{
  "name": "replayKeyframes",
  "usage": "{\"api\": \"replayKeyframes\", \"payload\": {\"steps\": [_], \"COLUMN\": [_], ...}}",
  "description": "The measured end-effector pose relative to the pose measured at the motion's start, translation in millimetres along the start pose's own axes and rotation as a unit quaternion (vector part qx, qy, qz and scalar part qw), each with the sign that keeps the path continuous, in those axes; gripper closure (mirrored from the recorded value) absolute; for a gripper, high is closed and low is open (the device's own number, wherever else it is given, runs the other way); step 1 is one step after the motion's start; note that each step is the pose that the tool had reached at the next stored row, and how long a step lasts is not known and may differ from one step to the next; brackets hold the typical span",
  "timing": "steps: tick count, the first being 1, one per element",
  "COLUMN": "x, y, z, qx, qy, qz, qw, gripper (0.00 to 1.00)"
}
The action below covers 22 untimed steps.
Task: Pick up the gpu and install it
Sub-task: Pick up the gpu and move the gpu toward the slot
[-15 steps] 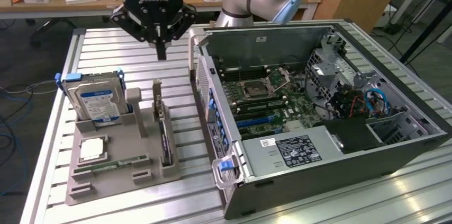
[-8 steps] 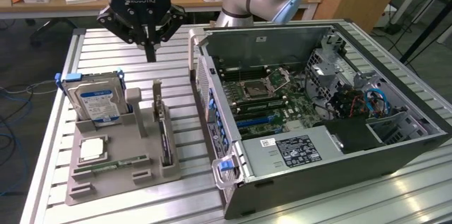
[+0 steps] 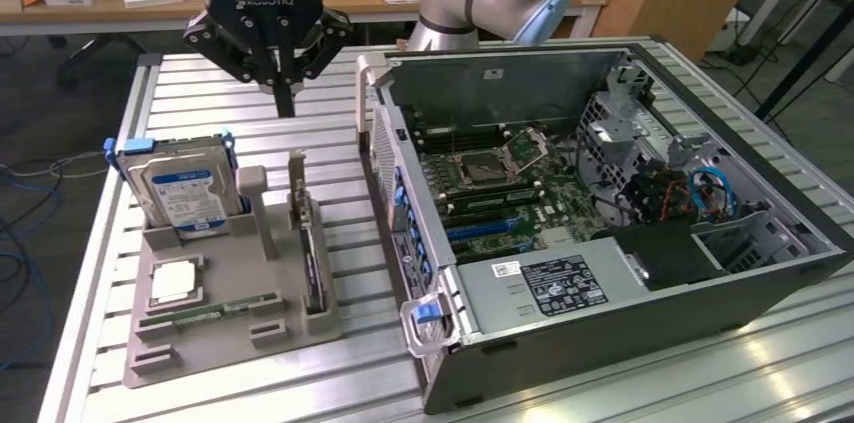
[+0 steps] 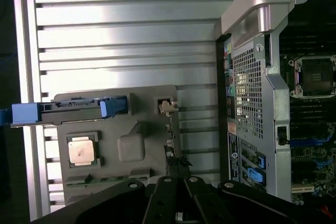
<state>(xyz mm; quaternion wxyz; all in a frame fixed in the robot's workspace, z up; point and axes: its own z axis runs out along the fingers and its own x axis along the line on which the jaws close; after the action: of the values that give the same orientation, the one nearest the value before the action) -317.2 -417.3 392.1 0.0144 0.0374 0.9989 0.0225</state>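
The gpu [image 3: 311,261] stands on its edge in a slot of the grey parts holder [image 3: 214,348], its silver bracket at the far end. From the wrist camera the gpu [image 4: 171,153] is a thin dark line seen edge-on, just ahead of my fingers. My gripper [image 3: 284,101] hangs above the gpu's side of the holder, well above the card and apart from it, its fingers closed to a point with nothing between them. The gripper [image 4: 178,184] shows as dark fingers pressed together.
An open computer case [image 3: 747,293] lies on the exterior view's right, motherboard [image 3: 514,188] exposed. The holder also carries a hard drive [image 3: 190,198] with a blue-white label, a processor [image 3: 174,283] and a memory stick [image 3: 214,311]. Bare slatted table [image 4: 126,40] lies beyond the holder.
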Motion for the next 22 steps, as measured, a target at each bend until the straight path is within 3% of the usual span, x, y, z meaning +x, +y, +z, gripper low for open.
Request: {"api": "replayKeyframes", "payload": {"steps": [8, 10, 13, 16, 17, 22], "x": [0.0, 0.0, 0.0, 0.0, 0.0, 0.0], "y": [0.0, 0.0, 0.0, 0.0, 0.0, 0.0], "z": [0.0, 0.0, 0.0, 0.0, 0.0, 0.0], "qx": [-0.0001, -0.0001, -0.0001, -0.0001, -0.0001, -0.0002], "qy": [0.0, 0.0, 0.0, 0.0, 0.0, 0.0], "qz": [0.0, 0.0, 0.0, 0.0, 0.0, 0.0], "qw": [1.0, 1.0, 1.0, 1.0, 1.0, 1.0], "gripper": [0.89, 0.83, 0.65, 0.59, 0.53, 0.53]}}
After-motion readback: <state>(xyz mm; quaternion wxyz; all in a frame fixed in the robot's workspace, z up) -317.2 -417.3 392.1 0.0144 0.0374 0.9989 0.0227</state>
